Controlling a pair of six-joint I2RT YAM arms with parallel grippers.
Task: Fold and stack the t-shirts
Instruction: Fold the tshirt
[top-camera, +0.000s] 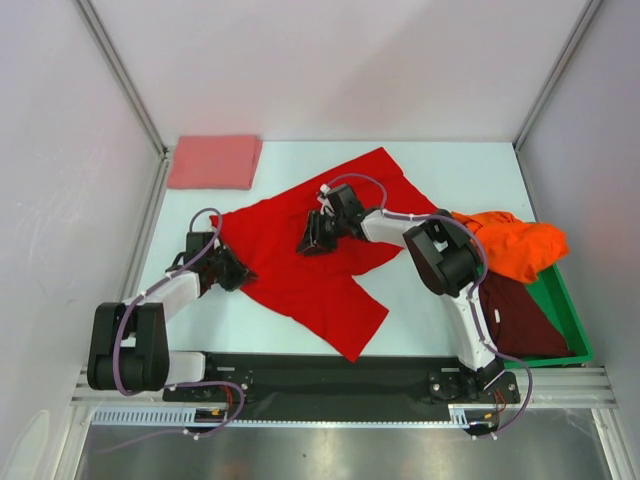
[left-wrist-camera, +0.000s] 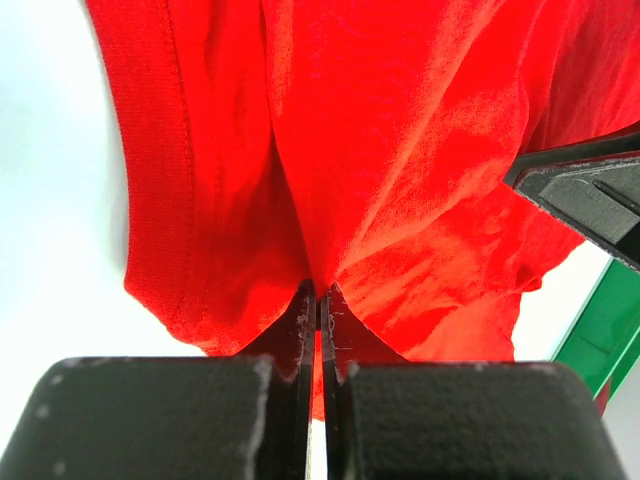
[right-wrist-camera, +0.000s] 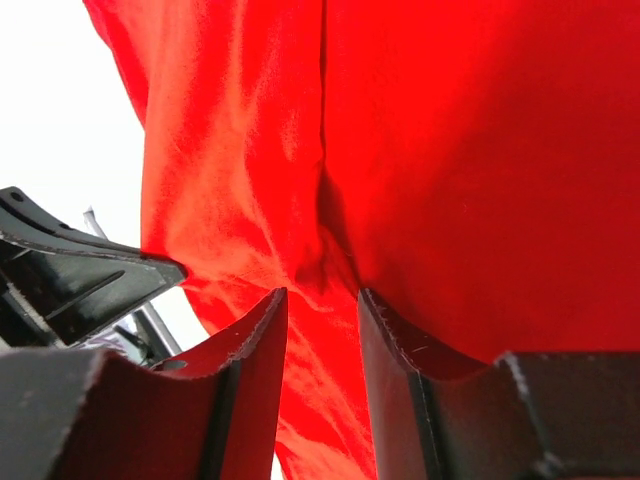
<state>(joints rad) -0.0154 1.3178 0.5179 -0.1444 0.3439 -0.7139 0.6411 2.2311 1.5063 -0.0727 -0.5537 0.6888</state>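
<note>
The red t-shirt (top-camera: 310, 250) is spread, rumpled and unfolded, across the middle of the table (top-camera: 450, 170), with 1 sleeve thrown out toward 5 o'clock. A salmon-pink t-shirt (top-camera: 214, 162) is laid folded flat at the table's 11 o'clock corner. At 3 o'clock an orange t-shirt (top-camera: 515, 245) is heaped over the rim of the green bin (top-camera: 565, 300), and a dark maroon t-shirt (top-camera: 520, 320) is bundled below it at 4 o'clock.

The left gripper (left-wrist-camera: 318, 295) is clamped tight on a pinch of the red cloth at the shirt's 9 o'clock edge, just inside the stitched hem. The right gripper (right-wrist-camera: 322, 300) is set down near the shirt's centre with its jaws apart, a raised crease of red cloth lying in the gap; no firm grip on it can be made out.

The cloth is judged light, thin and fully limp: no shape will be kept when it is lifted, and sag is to be expected between 2 held points. It is not fragile, but a shallow pinch may slip or gather only 1 layer. Hold is best taken at hems, seams or shoulder points, where the fabric is doubled, and both layers should be caught together so that a fold line is formed cleanly.
</note>
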